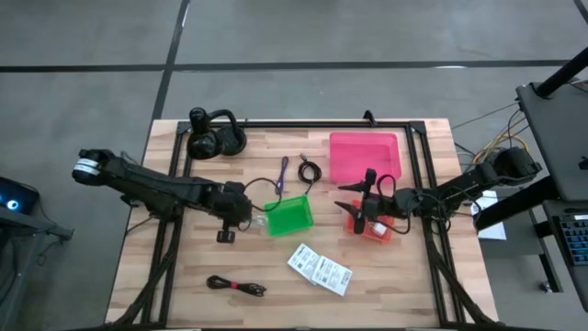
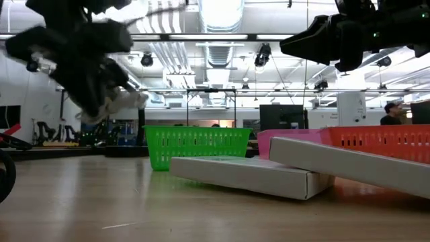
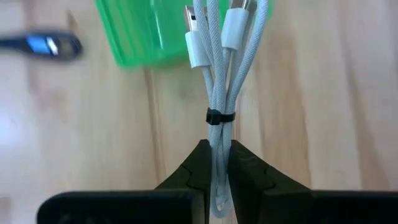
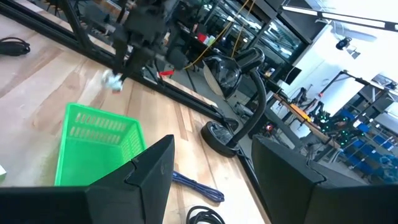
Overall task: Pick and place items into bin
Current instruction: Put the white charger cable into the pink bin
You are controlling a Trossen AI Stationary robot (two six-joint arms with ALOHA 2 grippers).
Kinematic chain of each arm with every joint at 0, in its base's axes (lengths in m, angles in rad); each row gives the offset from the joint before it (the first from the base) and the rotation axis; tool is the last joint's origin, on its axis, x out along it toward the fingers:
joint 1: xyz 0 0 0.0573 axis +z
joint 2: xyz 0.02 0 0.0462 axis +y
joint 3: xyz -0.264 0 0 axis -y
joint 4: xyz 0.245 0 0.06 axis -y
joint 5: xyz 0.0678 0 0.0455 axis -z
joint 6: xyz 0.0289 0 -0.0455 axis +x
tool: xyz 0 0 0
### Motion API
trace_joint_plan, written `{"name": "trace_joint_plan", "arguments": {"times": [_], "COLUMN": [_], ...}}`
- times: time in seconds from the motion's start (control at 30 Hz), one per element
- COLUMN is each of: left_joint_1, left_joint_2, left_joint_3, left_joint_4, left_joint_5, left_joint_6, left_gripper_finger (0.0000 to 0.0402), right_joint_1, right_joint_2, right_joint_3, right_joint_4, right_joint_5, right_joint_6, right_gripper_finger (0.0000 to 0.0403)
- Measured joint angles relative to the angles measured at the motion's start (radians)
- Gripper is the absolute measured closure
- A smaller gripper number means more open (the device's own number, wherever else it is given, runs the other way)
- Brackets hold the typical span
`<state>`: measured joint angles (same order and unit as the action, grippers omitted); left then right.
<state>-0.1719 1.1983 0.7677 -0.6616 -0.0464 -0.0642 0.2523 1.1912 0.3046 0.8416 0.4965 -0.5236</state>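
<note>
My left gripper (image 3: 221, 177) is shut on a bundled white cable (image 3: 219, 68) and hovers just left of the green bin (image 1: 290, 216), above the table. My right gripper (image 4: 211, 180) is open, holds nothing, and hangs over the orange bin (image 1: 377, 228). A purple cable (image 1: 282, 173) and a black cable (image 1: 310, 169) lie on the wood behind the green bin. White flat packets (image 1: 320, 268) and a black-red cable (image 1: 236, 285) lie near the table's near edge. In the low view the packets (image 2: 248, 175) rest partly on each other. My left gripper pinches the white cable's looped end (image 3: 219, 155), just below its black tie (image 3: 220, 117), between the two fingers (image 3: 198, 168). The fingers lie along the bundle. Its plugs (image 3: 200, 46) stick out ahead toward the green bin, and the cable (image 2: 127, 97) is lifted clear of the table.
A black desk lamp is at the far left corner. A pink bin (image 1: 365, 156) sits behind the orange one. A black frame (image 1: 418, 165) runs along the table's edges. Bare wood lies at the near left (image 1: 165, 276).
</note>
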Motion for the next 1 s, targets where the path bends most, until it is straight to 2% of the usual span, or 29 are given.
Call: {"name": "trace_joint_plan", "arguments": {"times": [0.2, 0.3, 0.43, 0.57, 0.8, 1.0], "left_joint_1": [0.000, 0.000, 0.000, 0.000, 0.004, 0.035], "left_joint_2": [-0.101, -0.134, -0.132, -0.076, 0.090, 0.256], "left_joint_3": [-0.002, -0.024, -0.067, -0.083, -0.120, -0.090], "left_joint_4": [0.078, 0.221, 0.461, 0.608, 1.048, 1.255], "left_joint_5": [-0.015, -0.022, -0.124, -0.150, -0.153, -0.165], "left_joint_6": [0.027, 0.074, 0.181, 0.324, 0.555, 0.637], "left_gripper_finger": [0.0385, 0.0385, 0.0385, 0.0385, 0.0385, 0.0385], "right_joint_1": [0.000, 0.000, 0.000, -0.002, -0.004, -0.005], "right_joint_2": [0.000, 0.000, 0.000, 0.000, 0.000, 0.000], "right_joint_3": [0.000, 0.000, 0.000, 0.000, 0.000, 0.001], "right_joint_4": [0.000, 0.000, 0.004, 0.004, 0.008, 0.011], "right_joint_5": [0.000, 0.000, 0.000, 0.000, -0.001, -0.008], "right_joint_6": [0.000, 0.000, 0.000, 0.000, 0.000, 0.000], "right_gripper_finger": [0.0202, 0.0202, 0.0202, 0.0202, 0.0202, 0.0202]}}
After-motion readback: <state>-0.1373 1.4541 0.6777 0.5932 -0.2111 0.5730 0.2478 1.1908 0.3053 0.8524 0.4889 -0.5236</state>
